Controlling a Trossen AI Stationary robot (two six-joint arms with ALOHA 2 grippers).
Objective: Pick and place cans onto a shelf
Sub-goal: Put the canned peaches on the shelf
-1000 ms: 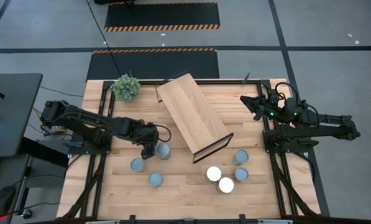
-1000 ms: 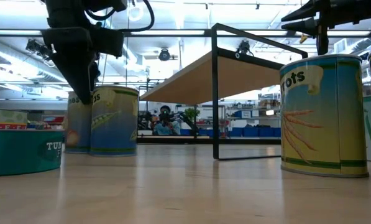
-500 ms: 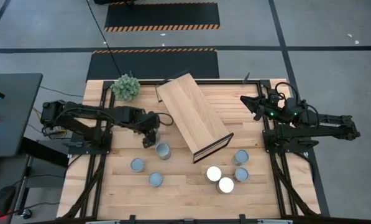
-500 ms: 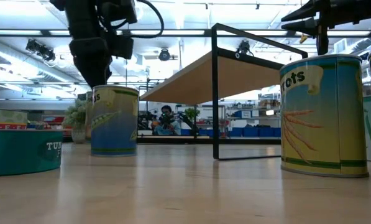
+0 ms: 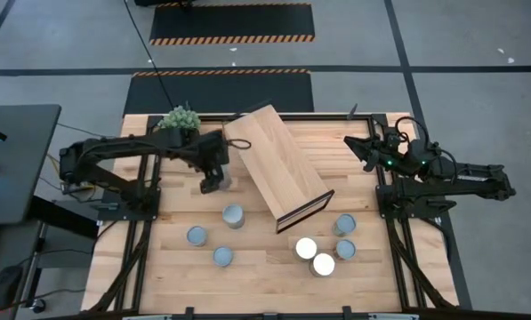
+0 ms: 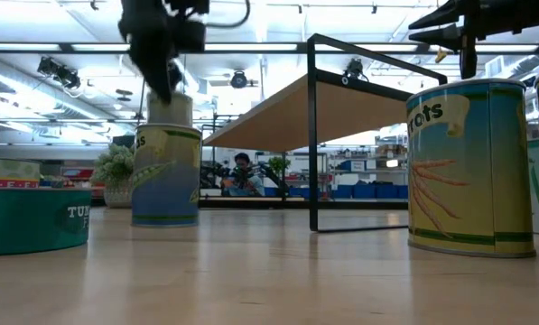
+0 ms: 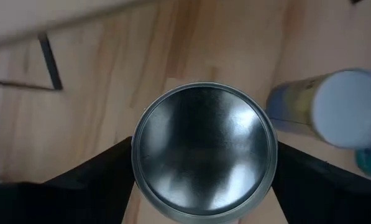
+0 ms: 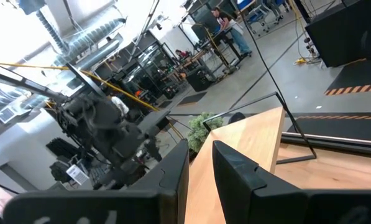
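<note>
Your left gripper (image 5: pixel 213 182) is clamped on a can (image 7: pixel 204 152), one finger (image 7: pixel 92 177) pressed to each side of it, and holds it in the air above the desk (image 5: pixel 265 267), just beside the long side of the shelf (image 5: pixel 276 165) that faces the desk's left edge. In the low view that lifted can (image 6: pixel 170 108) hangs above the top of a pea can (image 6: pixel 165 174) standing on the desk.

The shelf lies diagonally across the middle of the desk, its dark-framed end (image 5: pixel 305 212) pointing toward the near right area.

Seven more cans stand on the desk in the high view: one (image 5: pixel 234 216) near the shelf's framed end on its left side, two (image 5: pixel 197 236) (image 5: pixel 222 257) toward the near left corner, and a cluster near the right edge with two pale-topped ones (image 5: pixel 306 248) (image 5: pixel 323 264) and two grey ones (image 5: pixel 344 224) (image 5: pixel 345 249).

Your right gripper (image 5: pixel 358 149) waits over the far right part of the desk, fingers (image 8: pixel 235 180) parted by a narrow gap, gripping nothing.

A green plant ball (image 5: pixel 180 119) sits near the far left corner.
</note>
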